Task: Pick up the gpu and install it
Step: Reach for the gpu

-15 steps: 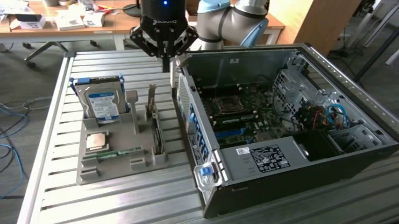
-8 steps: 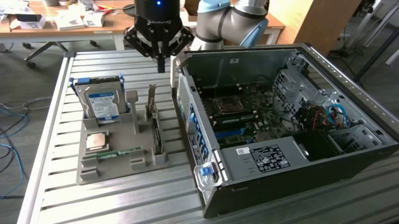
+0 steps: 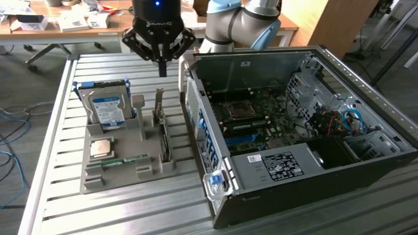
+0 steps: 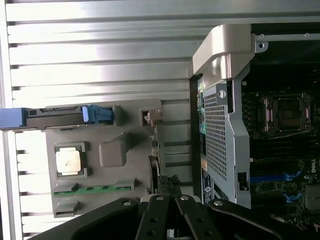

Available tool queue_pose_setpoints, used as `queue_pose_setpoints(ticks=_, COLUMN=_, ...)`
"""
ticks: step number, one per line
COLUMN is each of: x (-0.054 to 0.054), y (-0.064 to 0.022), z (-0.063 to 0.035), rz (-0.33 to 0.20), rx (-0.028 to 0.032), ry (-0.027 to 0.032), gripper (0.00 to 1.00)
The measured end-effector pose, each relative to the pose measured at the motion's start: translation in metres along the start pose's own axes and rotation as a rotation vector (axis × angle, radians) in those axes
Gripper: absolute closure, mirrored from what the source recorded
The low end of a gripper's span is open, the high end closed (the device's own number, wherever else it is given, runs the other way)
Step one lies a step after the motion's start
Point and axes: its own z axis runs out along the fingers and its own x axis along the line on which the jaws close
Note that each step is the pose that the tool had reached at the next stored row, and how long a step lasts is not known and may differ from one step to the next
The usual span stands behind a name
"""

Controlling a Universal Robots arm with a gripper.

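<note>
I'm working over a slatted metal table (image 3: 130, 210). Wooden desks (image 3: 65, 33) with small boxes stand behind the gripper, and blue cables (image 3: 10, 132) trail on the floor off the exterior view's left. My gripper (image 3: 162, 71) hangs with its fingers pinched together on nothing. Below it sits one grey tray (image 3: 98, 182) holding four parts: one gpu (image 3: 164, 142) standing on edge in its slot almost straight under the fingertips, not touched, plus one hard drive (image 3: 107, 110), one processor chip (image 3: 103, 147) and one memory stick (image 3: 121, 160) further aside. One open computer case (image 3: 313, 191) lies on the gpu's other side.
</note>
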Motion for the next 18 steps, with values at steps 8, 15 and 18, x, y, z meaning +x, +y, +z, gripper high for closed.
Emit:
queue_pose_setpoints(ticks=8, x=0.0030, y=-0.0001, z=0.0001, rz=0.000, rx=0.0000, ry=0.0001, gripper=0.89)
queue_pose_setpoints(ticks=15, x=0.0028, y=-0.0037, z=-0.0001, rz=0.000, rx=0.0000, ry=0.0001, gripper=0.89)
queue_pose_setpoints(ticks=18, x=0.0029, y=-0.0070, z=-0.0002, rz=0.000, rx=-0.0001, ry=0.0001, gripper=0.89)
